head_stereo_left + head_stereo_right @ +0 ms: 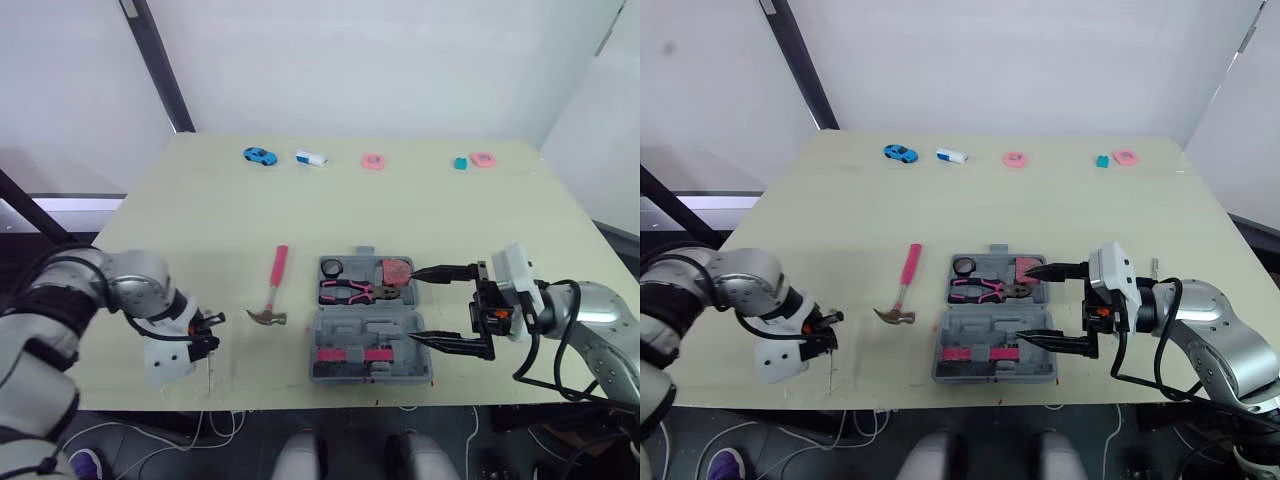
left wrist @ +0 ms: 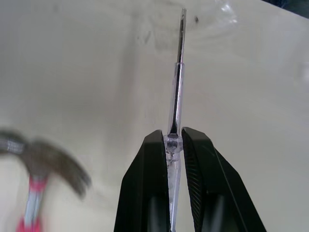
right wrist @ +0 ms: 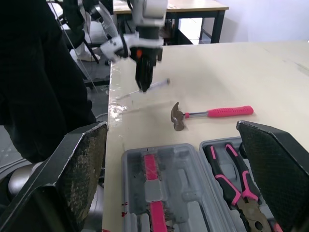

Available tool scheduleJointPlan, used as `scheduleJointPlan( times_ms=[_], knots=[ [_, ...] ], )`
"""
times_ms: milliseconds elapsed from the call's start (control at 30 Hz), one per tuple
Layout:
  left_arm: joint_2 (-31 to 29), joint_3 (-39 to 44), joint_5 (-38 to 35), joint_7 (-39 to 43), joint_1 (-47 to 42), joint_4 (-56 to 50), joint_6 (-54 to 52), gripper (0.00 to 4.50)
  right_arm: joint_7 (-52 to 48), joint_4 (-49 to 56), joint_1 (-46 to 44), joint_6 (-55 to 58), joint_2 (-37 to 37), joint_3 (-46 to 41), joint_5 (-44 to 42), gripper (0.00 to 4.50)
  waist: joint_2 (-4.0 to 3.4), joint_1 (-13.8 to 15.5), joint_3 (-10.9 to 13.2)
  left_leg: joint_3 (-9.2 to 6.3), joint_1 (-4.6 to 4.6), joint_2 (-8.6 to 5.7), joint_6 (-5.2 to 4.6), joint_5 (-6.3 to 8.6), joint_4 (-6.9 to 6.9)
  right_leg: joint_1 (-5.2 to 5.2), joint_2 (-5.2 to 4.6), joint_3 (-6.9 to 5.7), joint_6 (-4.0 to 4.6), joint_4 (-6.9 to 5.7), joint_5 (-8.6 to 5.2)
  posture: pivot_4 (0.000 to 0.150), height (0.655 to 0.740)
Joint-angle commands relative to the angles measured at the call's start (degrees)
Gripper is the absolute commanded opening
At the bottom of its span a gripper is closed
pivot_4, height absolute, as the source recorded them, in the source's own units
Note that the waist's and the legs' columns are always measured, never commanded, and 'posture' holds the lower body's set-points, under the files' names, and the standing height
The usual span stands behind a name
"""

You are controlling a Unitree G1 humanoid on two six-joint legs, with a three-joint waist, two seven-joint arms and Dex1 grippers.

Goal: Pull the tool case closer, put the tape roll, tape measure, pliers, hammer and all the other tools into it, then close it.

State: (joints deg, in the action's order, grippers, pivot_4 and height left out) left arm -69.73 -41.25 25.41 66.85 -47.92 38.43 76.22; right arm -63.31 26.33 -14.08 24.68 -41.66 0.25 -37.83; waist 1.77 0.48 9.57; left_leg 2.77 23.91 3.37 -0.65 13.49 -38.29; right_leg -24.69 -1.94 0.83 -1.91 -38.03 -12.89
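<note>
The left hand [image 2: 173, 137] is pressed together on a screwdriver [image 2: 177, 82], pinching it where the clear handle meets the thin metal shaft, near the front left edge of the bench [image 1: 200, 220]. It looks light and stiff, but the smooth plastic is probably slippery, and a pinch this narrow may let it swivel, so a slow, level carry seems wise. The tool case [image 1: 400, 330] lies open well to the right, already holding the pliers [image 1: 345, 292], tape roll [image 1: 332, 267] and tape measure [image 1: 397, 269]. The hammer [image 1: 272, 290] lies on the bench between the left hand and the case, right across that path. It is likely head-heavy and best taken on its pink grip close to the head. The right hand [image 1: 415, 306] is spread wide at the case's right side, its fingertips reaching over both halves, which crowds the drop. Small toys sit far back, well apart.
</note>
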Motion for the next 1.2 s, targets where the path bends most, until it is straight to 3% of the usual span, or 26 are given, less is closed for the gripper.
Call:
scheduleJointPlan(
  times_ms=[33, 133, 233, 467, 600, 733, 900, 1033, 1200],
  knots=[
    [-4.4, 1.78, -12.99, 6.67, 4.76, -7.59, -11.62, 0.02, 0.24, 0.88, -0.52, -1.12, 0.27, -0.54, 0.28, 4.5, 0.0, 0.06, 0.0, 0.0, 0.0, 0.0, 0.0, 0.0, 0.0, 0.0, 0.0, 0.0, 0.0, -0.01, 0.0, 0.15, 0.74],
    [-8.1, 6.05, -22.12, 9.23, 12.43, -16.36, -25.71, 0.02, 0.35, 0.9, -0.39, -1.35, 0.61, -0.46, 0.7, 4.5, 0.0, 0.02, 0.0, 0.0, -0.01, 0.02, 0.0, 0.0, -0.01, 0.0, 0.01, -0.01, 0.0, -0.03, 0.0, 0.15, 0.74],
    [-10.86, 10.86, -26.69, 9.02, 20.14, -24.3, -38.13, 0.02, 0.45, 1.1, -0.19, -1.48, 0.78, -0.42, 0.96, 4.5, 0.0, 0.1, 0.0, -0.02, -0.02, 0.05, 0.0, 0.0, -0.02, 0.0, 0.02, -0.04, -0.01, -0.05, -0.01, 0.15, 0.74],
    [-17.09, 23.93, -36.58, -1.41, 39.72, -45.28, -74.43, 0.02, 1.18, 2.15, 0.83, -1.56, 0.94, -0.81, 1.08, 4.5, -0.01, 0.15, 0.01, 0.01, -0.05, 0.1, 0.0, 0.0, -0.02, 0.01, 0.03, -0.05, -0.21, -0.03, -0.15, 0.15, 0.74],
    [-16.97, 33.37, -41.51, -7.31, 51.35, -55.25, -90.5, 0.02, 1.86, 2.9, 1.76, -1.68, 0.98, -1.07, 0.96, 4.5, -0.03, 0.17, 0.02, 0.02, -0.07, 0.13, 0.0, 0.0, -0.01, 0.0, 0.06, -0.06, -0.22, -0.02, -0.17, 0.15, 0.74],
    [-10.98, 45.57, -47.51, -13.82, 60.02, -62.65, -109.33, 0.02, 2.23, 3.08, 2.29, -2.05, 1.22, -0.86, 1.26, 4.5, -0.06, 0.05, 0.03, 0.05, -0.11, 0.17, 0.01, 0.0, 0.01, -0.01, 0.09, -0.04, -0.22, -0.03, -0.18, 0.15, 0.74],
    [0.7, 58.66, -59.2, -19.44, 61.93, -66.18, -131.46, 0.02, 2.32, 2.88, 1.96, -2.38, 1.4, -0.67, 1.35, 4.5, -0.08, 0.11, 0.04, 0.02, -0.13, 0.22, 0.01, 0.0, 0.0, 0.0, 0.16, -0.05, -0.09, -0.02, -0.24, 0.15, 0.74],
    [13.39, 67.39, -67.42, -28.0, 56.07, -63.37, -148.57, 0.02, 2.73, 3.28, 2.35, -2.61, 1.93, -0.27, 1.5, 4.5, -0.09, 0.24, 0.04, 0.0, -0.14, 0.22, 0.01, 0.0, -0.01, 0.01, 0.16, -0.05, -0.1, -0.03, -0.23, 0.15, 0.74],
    [23.01, 73.74, -68.1, -36.95, 44.16, -60.65, -164.28, 0.02, 3.03, 3.94, 3.43, -2.65, 1.98, -0.58, 1.46, 4.5, 0.1, 0.32, -0.04, -0.1, -0.16, 0.18, 0.01, 0.0, -0.04, 0.1, 0.16, -0.09, -0.17, -0.04, -0.18, 0.15, 0.74]
  ],
)
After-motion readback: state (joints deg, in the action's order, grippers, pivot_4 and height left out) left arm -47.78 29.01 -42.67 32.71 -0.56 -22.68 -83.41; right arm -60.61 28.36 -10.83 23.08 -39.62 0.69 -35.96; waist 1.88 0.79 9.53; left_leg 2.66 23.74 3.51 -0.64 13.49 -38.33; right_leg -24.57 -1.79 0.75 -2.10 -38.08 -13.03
